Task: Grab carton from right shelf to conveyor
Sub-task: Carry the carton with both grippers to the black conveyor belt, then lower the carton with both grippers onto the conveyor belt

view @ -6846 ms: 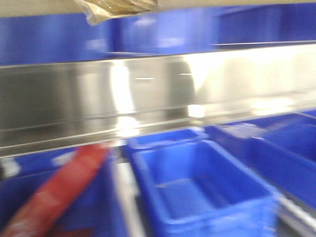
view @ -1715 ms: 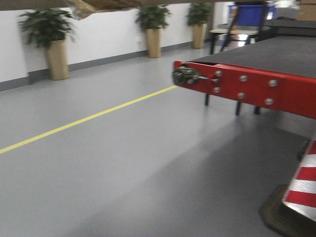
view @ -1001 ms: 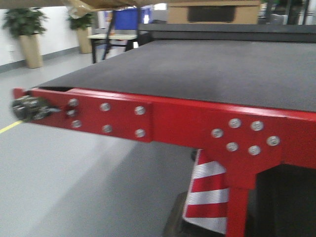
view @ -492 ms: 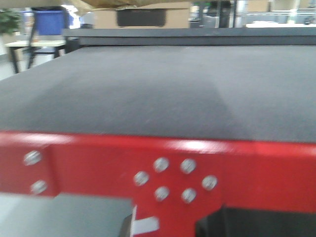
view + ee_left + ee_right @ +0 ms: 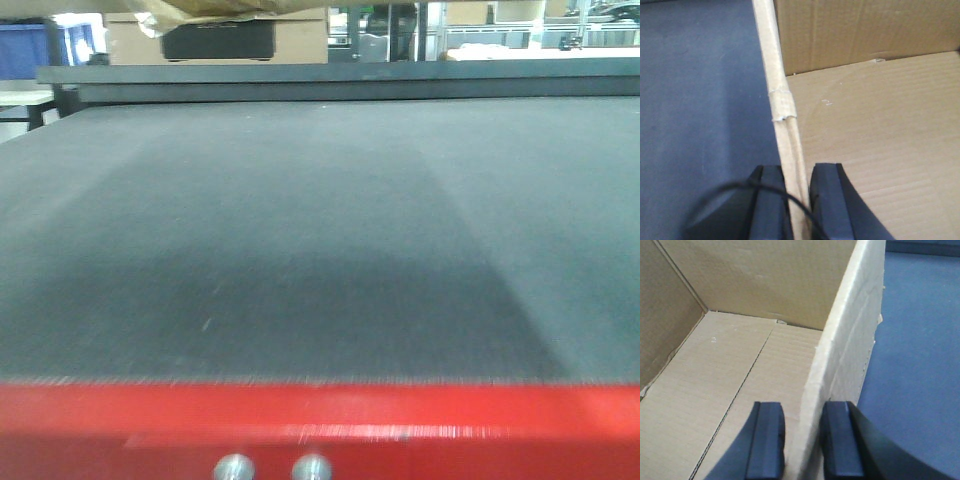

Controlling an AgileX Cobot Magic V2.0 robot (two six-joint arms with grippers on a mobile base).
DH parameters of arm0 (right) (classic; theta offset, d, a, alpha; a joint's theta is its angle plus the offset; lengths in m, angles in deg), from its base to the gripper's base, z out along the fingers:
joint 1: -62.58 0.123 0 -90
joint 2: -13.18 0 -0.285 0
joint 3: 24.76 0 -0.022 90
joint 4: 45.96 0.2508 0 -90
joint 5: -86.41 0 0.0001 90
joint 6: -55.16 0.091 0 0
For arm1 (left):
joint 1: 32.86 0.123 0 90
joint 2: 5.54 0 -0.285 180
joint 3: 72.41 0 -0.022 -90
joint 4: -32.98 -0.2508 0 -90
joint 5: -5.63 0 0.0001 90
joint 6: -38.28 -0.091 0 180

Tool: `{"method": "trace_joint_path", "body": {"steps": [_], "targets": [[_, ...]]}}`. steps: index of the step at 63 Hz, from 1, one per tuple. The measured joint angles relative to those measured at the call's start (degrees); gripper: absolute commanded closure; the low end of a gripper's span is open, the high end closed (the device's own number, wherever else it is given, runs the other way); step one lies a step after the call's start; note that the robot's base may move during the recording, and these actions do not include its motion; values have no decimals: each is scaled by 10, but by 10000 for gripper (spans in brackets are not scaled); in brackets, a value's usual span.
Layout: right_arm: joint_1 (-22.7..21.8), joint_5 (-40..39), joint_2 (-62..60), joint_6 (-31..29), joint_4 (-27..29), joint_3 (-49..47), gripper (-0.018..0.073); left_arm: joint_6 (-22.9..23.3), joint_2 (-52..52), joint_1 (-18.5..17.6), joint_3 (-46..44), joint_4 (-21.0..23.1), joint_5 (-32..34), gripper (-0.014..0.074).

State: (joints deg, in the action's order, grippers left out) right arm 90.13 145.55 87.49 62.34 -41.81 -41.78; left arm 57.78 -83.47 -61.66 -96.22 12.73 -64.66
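Note:
The carton hangs between my two grippers over the conveyor point(image 5: 320, 230). In the front view only its underside and ragged tape strip point(image 5: 170, 15) show at the top left. In the left wrist view my left gripper point(image 5: 797, 172) is shut on the carton's left wall point(image 5: 774, 75), with the open inside point(image 5: 880, 130) to the right and the dark belt point(image 5: 700, 100) to the left. In the right wrist view my right gripper point(image 5: 802, 407) is shut on the right wall point(image 5: 850, 330), with the belt point(image 5: 915, 340) beyond it. The shelf is out of view.
The belt's red edge strip point(image 5: 320, 420) with two bolts runs along the bottom of the front view. A smaller brown box with a black panel point(image 5: 300, 38) stands beyond the belt's far end. A blue object point(image 5: 20, 50) is at the far left.
The front view has swung from the steel shelf and blue bins, across the floor, to the conveyor. The belt has come closer and now fills the view. The carton stays held at the top.

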Motion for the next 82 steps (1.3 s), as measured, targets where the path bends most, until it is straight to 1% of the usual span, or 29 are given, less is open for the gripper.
{"method": "trace_joint_path", "body": {"steps": [82], "targets": [[0,0,0,0,1,0,627,0,0,0,0,0,0,612]]}}
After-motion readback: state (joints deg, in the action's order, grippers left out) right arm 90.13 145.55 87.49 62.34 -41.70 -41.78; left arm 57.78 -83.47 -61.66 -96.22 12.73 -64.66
